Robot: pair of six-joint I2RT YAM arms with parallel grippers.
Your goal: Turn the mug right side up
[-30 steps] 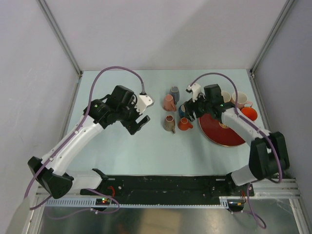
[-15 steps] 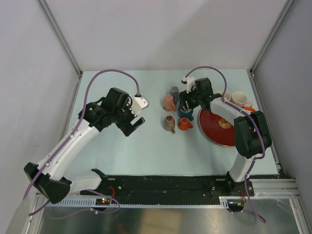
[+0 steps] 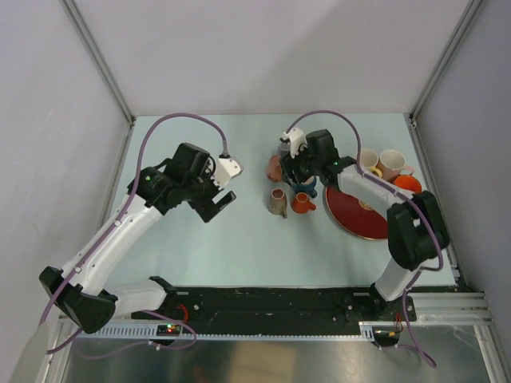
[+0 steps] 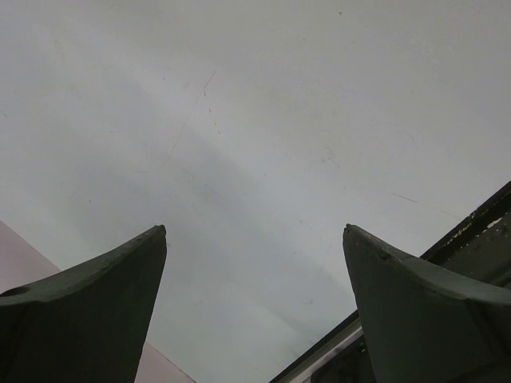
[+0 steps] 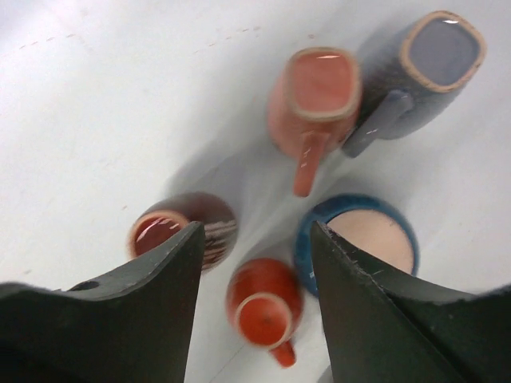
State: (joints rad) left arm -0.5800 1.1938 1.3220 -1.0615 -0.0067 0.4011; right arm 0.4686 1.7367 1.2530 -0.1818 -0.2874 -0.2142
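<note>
Several mugs stand in a cluster at mid-table. In the right wrist view I see a pink mug [image 5: 315, 100], a grey-blue mug [image 5: 431, 64], a brown mug [image 5: 184, 227] with a glossy red inside, a small orange mug [image 5: 263, 303] and a blue mug [image 5: 359, 239]. The blue mug shows a flat pale disc on top, which looks like its base. My right gripper [image 5: 255, 227] is open and hovers above the cluster [image 3: 299, 169], with the orange mug between its fingers below. My left gripper [image 3: 222, 203] is open and empty over bare table, left of the mugs.
A red plate [image 3: 363, 211] lies right of the cluster. Two cream mugs [image 3: 391, 163] and an orange bowl [image 3: 409, 185] stand behind it. The black rail [image 3: 271, 303] runs along the near edge. Frame posts stand at the back corners.
My right gripper has moved a little left from above the blue mug, over the mug cluster. My left gripper has drawn back a little to the left.
</note>
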